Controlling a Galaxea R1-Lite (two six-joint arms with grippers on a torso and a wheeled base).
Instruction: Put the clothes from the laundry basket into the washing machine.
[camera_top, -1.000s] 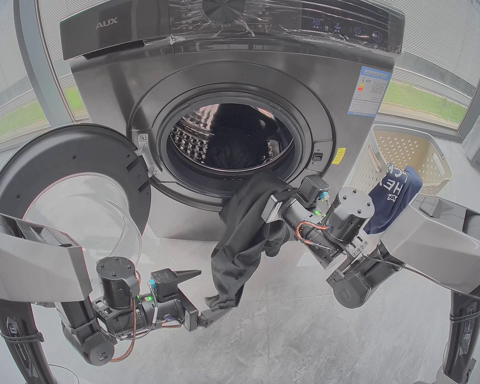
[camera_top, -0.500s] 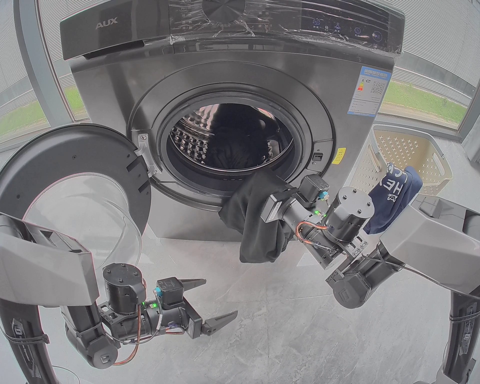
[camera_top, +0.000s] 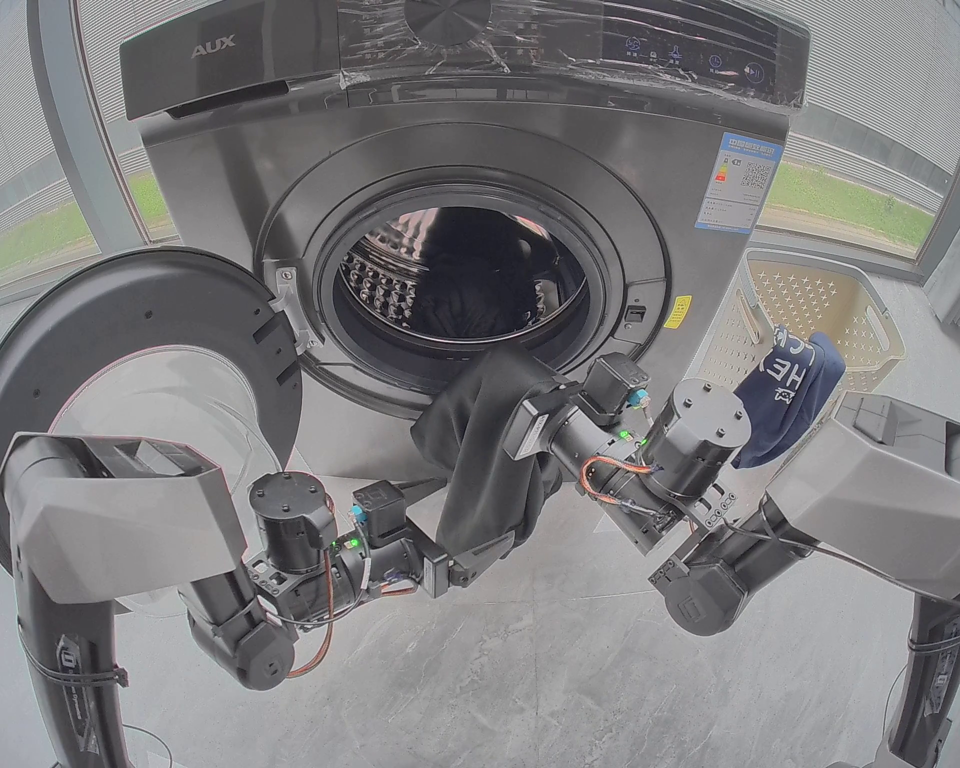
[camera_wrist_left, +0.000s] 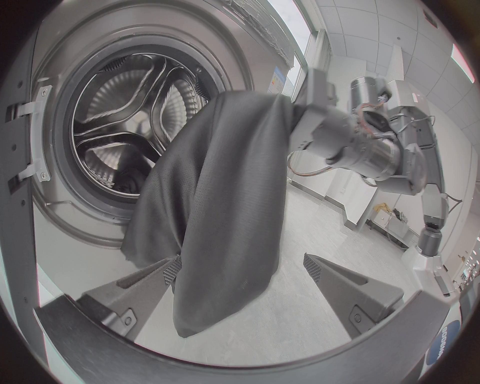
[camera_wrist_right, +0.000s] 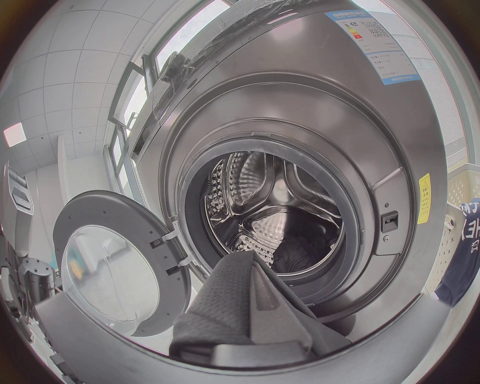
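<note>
Before the washing machine's (camera_top: 250, 170) open mouth, the right gripper (camera_top: 525, 415) reaches in from the right, jaws clamped on a black garment (camera_top: 480, 440) that hangs just in front of the lower lip. Lower and to the left, the left gripper (camera_top: 465, 520) points at the cloth's hanging end, jaws wide on either side of it. Grey tiled floor (camera_top: 560, 670) lies beneath. The door (camera_top: 130, 300) is swung fully left. At the machine's right stands the laundry basket (camera_top: 800, 290) with a navy garment (camera_top: 790, 390) over its rim.
</note>
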